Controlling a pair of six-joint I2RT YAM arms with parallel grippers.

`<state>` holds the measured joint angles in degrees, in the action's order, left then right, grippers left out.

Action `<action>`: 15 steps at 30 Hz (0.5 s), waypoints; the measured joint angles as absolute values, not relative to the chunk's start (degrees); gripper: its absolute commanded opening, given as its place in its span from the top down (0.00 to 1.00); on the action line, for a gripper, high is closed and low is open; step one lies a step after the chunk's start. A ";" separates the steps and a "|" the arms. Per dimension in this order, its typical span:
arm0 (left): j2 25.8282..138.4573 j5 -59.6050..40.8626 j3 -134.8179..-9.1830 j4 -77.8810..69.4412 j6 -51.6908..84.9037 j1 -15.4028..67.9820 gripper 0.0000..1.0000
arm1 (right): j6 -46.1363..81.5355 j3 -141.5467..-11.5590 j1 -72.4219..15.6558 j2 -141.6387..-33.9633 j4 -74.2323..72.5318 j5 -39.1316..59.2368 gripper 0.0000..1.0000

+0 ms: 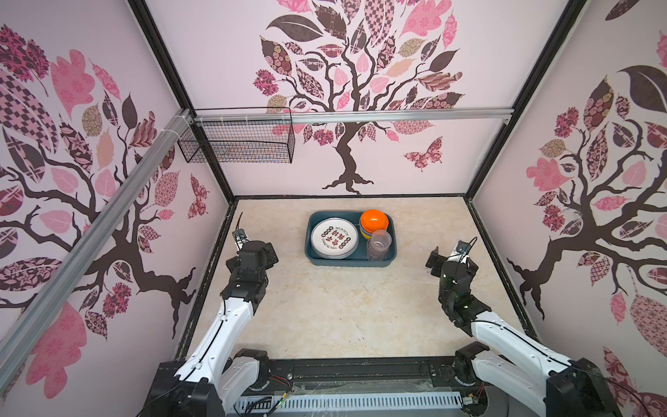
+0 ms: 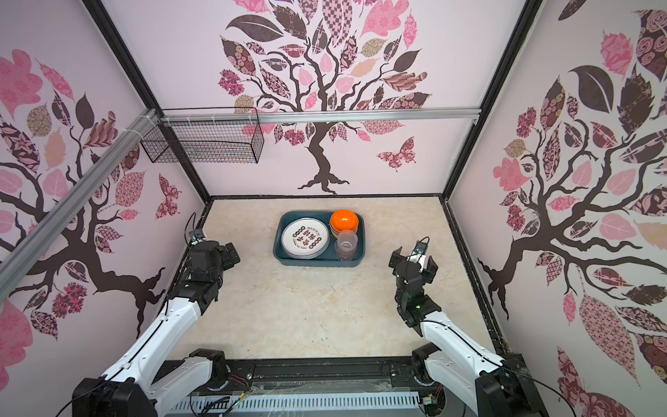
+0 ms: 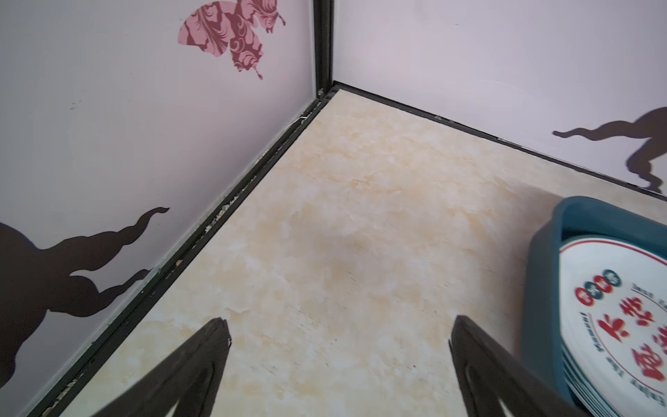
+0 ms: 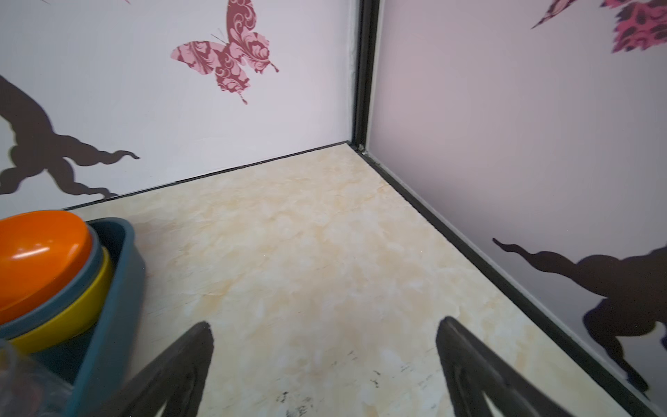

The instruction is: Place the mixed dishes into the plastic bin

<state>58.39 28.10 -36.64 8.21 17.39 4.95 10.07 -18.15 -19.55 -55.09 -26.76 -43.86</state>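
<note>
Two arms are reaching in from the near edge of the desk (image 1: pixel 325 310), one along each side edge, and neither is carrying anything. The left gripper (image 3: pixel 339 325) is hanging over bare beige surface near the left edge with its fingers (image 3: pixel 202 361) standing wide apart and nothing between them. The right gripper (image 4: pixel 325 325) is doing the same near the right edge, its fingers (image 4: pixel 469 361) likewise spread. The plastic bin (image 1: pixel 352 261) is sitting between them, close to the middle of the far edge, well apart from both grippers in both top views. A stack of white plates (image 1: pixel 334 239) with red and black characters is lying flat in its left part, and the left wrist view is showing the stack's edge just inside the bin wall (image 3: pixel 541 289). In the bin's far right corner an orange bowl (image 4: pixel 39 252) is nesting in a blue bowl (image 4: pixel 65 300), which is nesting in a yellow bowl (image 4: pixel 72 325). The clear cups (image 1: pixel 379 245) are standing upright in the near right corner, just beside the bowls; how many are stacked there is not clear.
</note>
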 measured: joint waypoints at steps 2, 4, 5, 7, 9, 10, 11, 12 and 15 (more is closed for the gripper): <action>60.75 28.93 -35.53 3.36 15.86 3.36 0.02 | 10.09 -18.04 -17.89 -56.82 -30.48 -44.84 0.01; 64.07 30.06 -33.89 -2.31 14.59 2.85 0.02 | 10.31 -17.89 -16.58 -59.22 -34.30 -45.71 0.01; 65.87 30.41 -33.23 -4.56 14.09 2.83 0.02 | 10.35 -17.72 -16.21 -60.42 -35.94 -46.04 0.01; 69.97 30.81 -31.33 -10.35 13.08 2.81 0.02 | 10.22 -16.71 -15.88 -63.90 -40.21 -46.19 0.00; 73.14 30.98 -28.95 -15.81 12.38 2.81 0.03 | 10.00 -15.35 -15.88 -67.66 -43.97 -45.95 0.00; 74.65 31.03 -27.88 -18.13 12.05 2.81 0.04 | 9.82 -14.85 -15.88 -69.65 -45.34 -45.69 0.01; 76.05 31.03 -27.14 -20.29 11.66 2.81 0.04 | 9.61 -14.48 -15.88 -71.40 -46.57 -45.41 0.01; 77.52 31.05 -26.48 -22.65 11.31 2.81 0.04 | 9.26 -14.13 -15.86 -73.34 -48.27 -45.17 0.01; 80.84 31.07 -24.27 -30.72 10.15 2.81 0.04 | 7.18 -13.19 -15.64 -77.89 -54.92 -44.36 0.01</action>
